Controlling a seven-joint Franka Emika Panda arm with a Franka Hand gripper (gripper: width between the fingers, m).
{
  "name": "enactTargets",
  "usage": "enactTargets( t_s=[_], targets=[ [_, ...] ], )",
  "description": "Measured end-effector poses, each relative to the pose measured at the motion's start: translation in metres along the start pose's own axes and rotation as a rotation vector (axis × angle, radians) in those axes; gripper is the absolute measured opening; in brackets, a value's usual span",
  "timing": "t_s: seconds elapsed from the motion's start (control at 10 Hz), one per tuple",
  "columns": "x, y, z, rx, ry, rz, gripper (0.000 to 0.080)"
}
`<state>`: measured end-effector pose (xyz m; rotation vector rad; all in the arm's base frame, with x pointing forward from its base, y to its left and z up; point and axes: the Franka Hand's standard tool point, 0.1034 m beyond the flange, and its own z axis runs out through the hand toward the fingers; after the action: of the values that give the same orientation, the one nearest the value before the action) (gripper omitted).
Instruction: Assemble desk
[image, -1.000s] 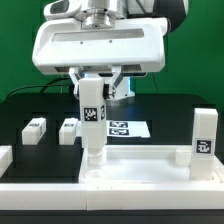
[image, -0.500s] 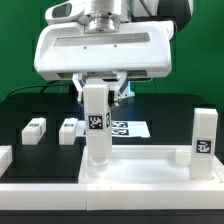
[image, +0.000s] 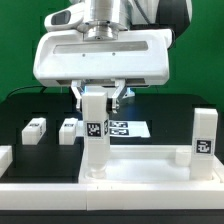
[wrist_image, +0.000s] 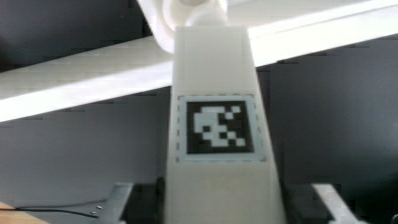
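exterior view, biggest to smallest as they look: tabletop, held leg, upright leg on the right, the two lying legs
1. tabletop
2. held leg in the end effector
3. upright leg
4. two lying legs: alike; farther back, so unsure

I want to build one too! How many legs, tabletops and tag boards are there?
Legs: 4 (two upright, two lying down)
Tabletop: 1
Marker board: 1
Total: 6
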<state>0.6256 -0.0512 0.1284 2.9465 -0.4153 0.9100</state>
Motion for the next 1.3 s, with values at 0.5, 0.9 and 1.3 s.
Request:
enactTargets(
  t_s=[0.5,0.9,1.3],
  targets=[
    [-0.016,0.006,0.003,-0.012,-0.009,-0.002,0.0290],
    [-0.024,0.000,0.011,-0.016,0.011,-0.021,0.0290],
    [-0.023,-0.002,0.011,-0.019,0.035,-0.025,0.0290]
  ],
)
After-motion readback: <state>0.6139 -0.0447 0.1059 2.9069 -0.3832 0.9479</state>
